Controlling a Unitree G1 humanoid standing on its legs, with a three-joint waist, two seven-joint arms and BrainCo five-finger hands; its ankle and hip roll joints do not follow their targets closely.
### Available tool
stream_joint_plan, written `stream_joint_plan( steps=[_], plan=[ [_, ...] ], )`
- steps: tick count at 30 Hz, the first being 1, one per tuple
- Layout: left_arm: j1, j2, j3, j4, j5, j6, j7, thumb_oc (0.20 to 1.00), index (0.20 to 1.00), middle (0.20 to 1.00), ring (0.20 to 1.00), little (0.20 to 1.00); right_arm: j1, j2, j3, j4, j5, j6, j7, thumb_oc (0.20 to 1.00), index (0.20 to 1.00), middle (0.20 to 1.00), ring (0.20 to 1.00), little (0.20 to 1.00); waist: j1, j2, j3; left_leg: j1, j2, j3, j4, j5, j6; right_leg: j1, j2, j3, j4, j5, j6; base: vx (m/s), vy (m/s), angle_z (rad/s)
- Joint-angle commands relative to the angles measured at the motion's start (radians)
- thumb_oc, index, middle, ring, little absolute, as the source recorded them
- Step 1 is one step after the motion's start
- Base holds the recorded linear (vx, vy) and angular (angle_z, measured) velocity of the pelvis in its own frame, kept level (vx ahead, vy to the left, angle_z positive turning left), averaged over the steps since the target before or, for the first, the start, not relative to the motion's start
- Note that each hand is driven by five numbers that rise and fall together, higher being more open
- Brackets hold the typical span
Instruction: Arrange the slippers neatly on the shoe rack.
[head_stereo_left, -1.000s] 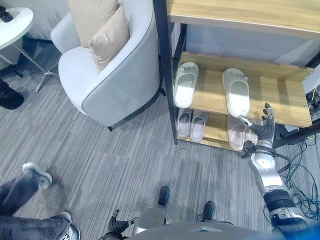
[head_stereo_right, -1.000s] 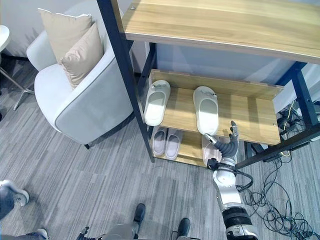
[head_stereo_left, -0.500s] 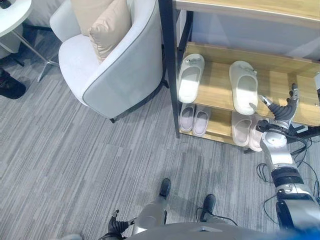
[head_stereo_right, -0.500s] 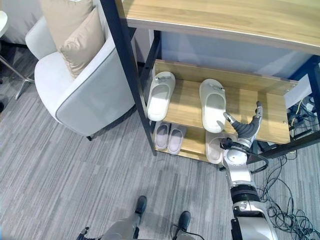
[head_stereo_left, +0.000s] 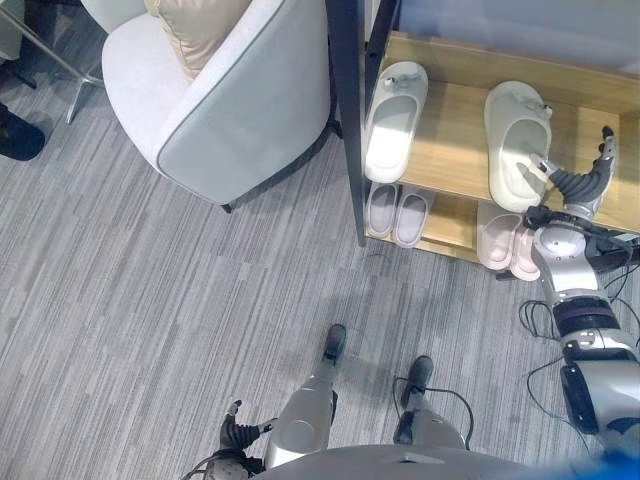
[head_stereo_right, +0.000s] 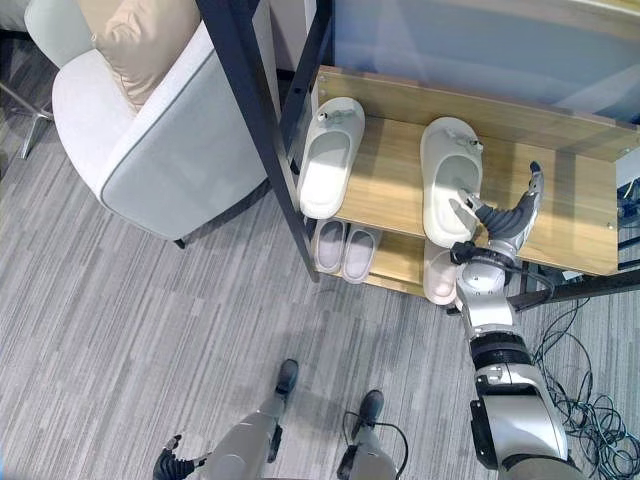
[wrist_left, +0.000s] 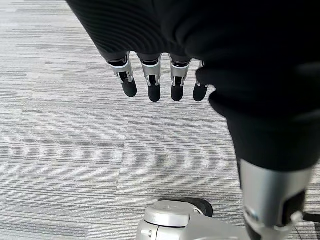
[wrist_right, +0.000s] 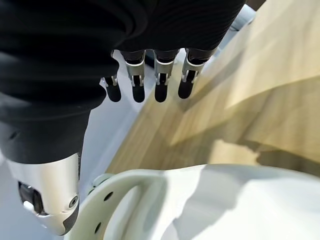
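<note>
A: Position of right robot hand (head_stereo_right: 505, 222)?
B: Raised over middle shelf (head_stereo_right: 560, 215) of rack (head_stereo_left: 345, 120), just beside heel end of right slipper (head_stereo_right: 449, 180). Fingers (wrist_right: 159, 80) straight and spread, thumb apart; nothing held. Thumb close to slipper's heel edge, contact not resolvable.

A: Left robot hand (wrist_left: 155, 82)?
B: Hanging low over carpet (head_stereo_left: 150, 300). Fingers relaxed and straight, empty. Idle, judged.

A: Slippers, location?
B: Two white ones on middle shelf, toes toward back. Left slipper (head_stereo_right: 330, 155) near dark post and tilted slightly; right slipper well apart from it, roughly mid-shelf. Two more pairs on bottom shelf: one pair (head_stereo_left: 397, 212) side by side under left slipper, another (head_stereo_left: 510, 250) partly hidden behind right arm.

A: Why open hand beside heel?
B: Judged: placed for a sideways push or a scoop, to bring right slipper across to its mate. Open spread suits nudging a light, flat sole along smooth wood.

A: Status of task?
B: Judged unfinished. Both on rack, but gap between white slippers too wide to count as paired, angles not matched.

A: Risks?
B: Slipper held at heel end alone could twist in grip. Armchair (head_stereo_left: 220, 110) just left of rack, clear of working side.
</note>
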Motion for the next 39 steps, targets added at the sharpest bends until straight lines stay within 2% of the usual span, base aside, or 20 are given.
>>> stream_joint_plan(
  steps=[1,20,21,22,23,24,29,30,32,33,39],
  plan=[
    [-0.017,-0.007,-0.049,0.048,-0.037,-0.008,0.028,1.0,1.0,1.0,1.0,1.0,-0.043,-0.109,0.025,-0.015,-0.031,-0.026,-0.046,1.0,1.0,1.0,1.0,1.0,0.019,0.001,-0.042,-0.036,-0.019,-0.048,-0.02,0.025,-0.054,0.003,-0.001,-0.02,0.006,-0.008,0.06,-0.01,-0.006,0.04],
    [-0.038,0.021,-0.067,0.011,-0.087,-0.032,0.035,1.0,1.0,1.0,1.0,1.0,-0.219,-0.229,0.108,0.15,-0.038,0.004,-0.064,1.0,1.0,1.0,1.0,1.0,0.041,-0.036,-0.003,-0.129,-0.032,-0.072,-0.02,0.043,-0.063,-0.066,-0.005,-0.048,0.006,0.01,0.073,0.0,0.003,0.05],
    [-0.04,0.023,-0.07,0.007,-0.092,-0.035,0.033,1.0,1.0,1.0,1.0,1.0,-0.235,-0.234,0.113,0.153,-0.033,0.003,-0.065,0.68,0.68,0.68,0.68,0.68,0.044,-0.04,0.002,-0.136,-0.032,-0.073,-0.02,0.043,-0.063,-0.071,-0.008,-0.054,0.006,0.011,0.076,0.03,0.026,0.12],
    [-0.042,0.024,-0.071,0.004,-0.093,-0.037,0.034,1.0,1.0,1.0,1.0,1.0,-0.237,-0.233,0.115,0.152,-0.032,0.003,-0.063,0.46,0.46,0.46,0.46,0.46,0.046,-0.044,0.004,-0.141,-0.032,-0.074,-0.02,0.044,-0.065,-0.071,-0.009,-0.059,0.006,0.011,0.077,0.05,0.028,0.06],
    [-0.041,0.025,-0.068,0.004,-0.095,-0.038,0.032,1.0,1.0,1.0,1.0,1.0,-0.232,-0.233,0.117,0.143,-0.031,0.004,-0.058,0.288,0.288,0.288,0.288,0.288,0.046,-0.047,0.005,-0.143,-0.032,-0.075,-0.02,0.044,-0.064,-0.071,-0.008,-0.059,0.006,0.009,0.077,0.05,0.018,0.08],
    [-0.037,0.023,-0.064,0.002,-0.107,-0.035,0.022,1.0,1.0,1.0,1.0,1.0,-0.197,-0.223,0.116,0.119,-0.038,0.005,-0.046,0.2,0.2,0.2,0.2,0.2,0.047,-0.052,0.008,-0.145,-0.035,-0.076,-0.02,0.046,-0.064,-0.07,-0.009,-0.067,0.006,0.009,0.078,0.04,0.012,0.07],
    [-0.047,0.023,-0.074,0.002,-0.114,-0.036,0.021,1.0,1.0,1.0,1.0,1.0,-0.205,-0.226,0.126,0.148,-0.054,0.013,-0.042,0.2,0.2,0.2,0.2,0.2,0.051,-0.057,0.002,-0.15,-0.041,-0.091,-0.02,0.043,-0.066,-0.061,-0.016,-0.09,0.006,0.006,0.078,0.01,-0.003,0.06],
    [-0.185,0.043,-0.068,0.039,-0.14,-0.014,0.017,1.0,1.0,1.0,1.0,1.0,-0.278,-0.189,0.184,0.118,-0.067,0.017,-0.023,0.2,0.2,0.2,0.2,0.2,0.023,-0.061,-0.001,-0.151,-0.038,-0.087,-0.02,0.041,-0.068,-0.069,-0.012,-0.079,0.006,0.01,0.079,-0.02,0.042,0.21],
    [-0.165,0.039,-0.079,0.035,-0.162,-0.028,0.015,1.0,1.0,1.0,1.0,1.0,-0.332,-0.186,0.199,0.194,-0.064,0.03,-0.042,0.2,0.2,0.2,0.2,0.2,0.024,-0.061,-0.009,-0.157,-0.04,-0.09,-0.02,0.039,-0.066,-0.075,-0.012,-0.082,0.006,0.01,0.08,-0.02,0.02,0.02],
    [-0.133,0.045,-0.075,0.032,-0.185,-0.03,-0.003,1.0,1.0,1.0,1.0,1.0,-0.349,-0.222,0.204,0.212,-0.064,0.035,-0.048,0.2,0.2,0.2,0.2,0.2,0.025,-0.067,-0.012,-0.16,-0.042,-0.093,-0.02,0.037,-0.065,-0.075,-0.012,-0.086,0.006,0.011,0.079,-0.02,-0.006,-0.13],
    [-0.121,0.07,-0.062,0.023,-0.197,-0.028,-0.028,1.0,1.0,1.0,1.0,1.0,-0.355,-0.266,0.208,0.158,-0.068,0.031,-0.045,0.2,0.2,0.2,0.2,0.2,0.019,-0.071,-0.012,-0.153,-0.042,-0.096,-0.02,0.036,-0.065,-0.07,-0.012,-0.084,0.006,0.015,0.081,-0.02,0.009,0.04]
  ],
)
